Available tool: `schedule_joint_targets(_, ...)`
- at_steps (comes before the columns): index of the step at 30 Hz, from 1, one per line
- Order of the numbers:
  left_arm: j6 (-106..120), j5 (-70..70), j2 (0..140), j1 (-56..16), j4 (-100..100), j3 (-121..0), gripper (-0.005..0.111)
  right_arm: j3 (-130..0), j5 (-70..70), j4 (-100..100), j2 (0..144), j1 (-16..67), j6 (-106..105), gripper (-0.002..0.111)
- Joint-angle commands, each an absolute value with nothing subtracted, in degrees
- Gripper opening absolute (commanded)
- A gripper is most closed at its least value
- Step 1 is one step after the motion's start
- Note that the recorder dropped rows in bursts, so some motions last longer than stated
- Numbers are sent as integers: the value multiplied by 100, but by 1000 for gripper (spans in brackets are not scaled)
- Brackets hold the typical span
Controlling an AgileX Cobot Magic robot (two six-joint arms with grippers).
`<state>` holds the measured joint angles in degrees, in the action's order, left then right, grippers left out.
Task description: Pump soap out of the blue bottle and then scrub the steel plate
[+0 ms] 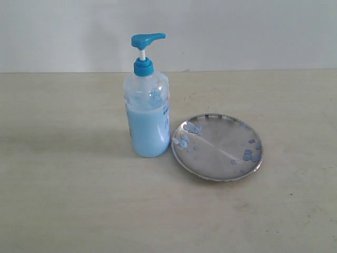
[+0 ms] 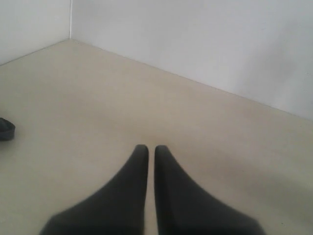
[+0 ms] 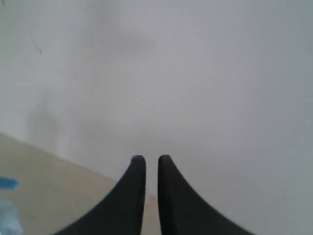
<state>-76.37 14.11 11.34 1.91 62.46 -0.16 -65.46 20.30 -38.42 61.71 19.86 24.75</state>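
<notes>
- At centre frame, the blue bottle [image 1: 147, 116] stands upright just beside the steel plate [image 1: 221, 138].
- Left gripper [image 2: 147, 148] and right gripper [image 3: 151, 159] sit pinched together, empty (neither shows in the exterior view).
- Off-centre pumping may topple the bottle.

We found the pale beige desk [image 1: 63, 205] carrying an upright clear blue-headed pump bottle [image 1: 148, 124] just beside a round shiny steel plate [image 1: 224, 138].

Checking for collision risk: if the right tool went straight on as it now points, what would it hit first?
Probably the white wall; nothing shows between it and the right tool. The bottle sits well off that line. Distance is unclear.
</notes>
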Motion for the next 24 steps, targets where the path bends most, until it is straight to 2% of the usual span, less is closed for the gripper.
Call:
schedule_joint_targets(1, -7666, 1336, 1108, 149, 6188, 0, 4, -6551, 2817, -3451, 7871, 1990, 1669, 0)
schedule_joint_targets(5, -7666, 1336, 1108, 149, 6188, 0, 4, -6928, 3369, -2501, 9471, 1993, 585, 0)
schedule_joint_targets(10, -7666, 1335, 1108, 149, 6210, 0, 4, -7553, 3358, -1740, 10577, 1941, 489, 0)
schedule_joint_targets(14, -7666, 1335, 1108, 149, 6210, 0, 4, -8274, 4482, -963, 11254, 1878, -343, 0)
schedule_joint_targets(17, -7666, 1308, 1108, 149, 6210, 0, 4, -8838, 5821, -1299, 11574, 1878, -374, 0)
schedule_joint_targets(19, -7666, 1308, 1108, 149, 6210, 0, 4, -9113, 6217, -1635, 11723, 1864, -380, 0)
schedule_joint_targets(24, -7666, 1311, 1108, 149, 6233, 0, 4, -9836, 5876, -1246, 12138, 1768, -324, 0)
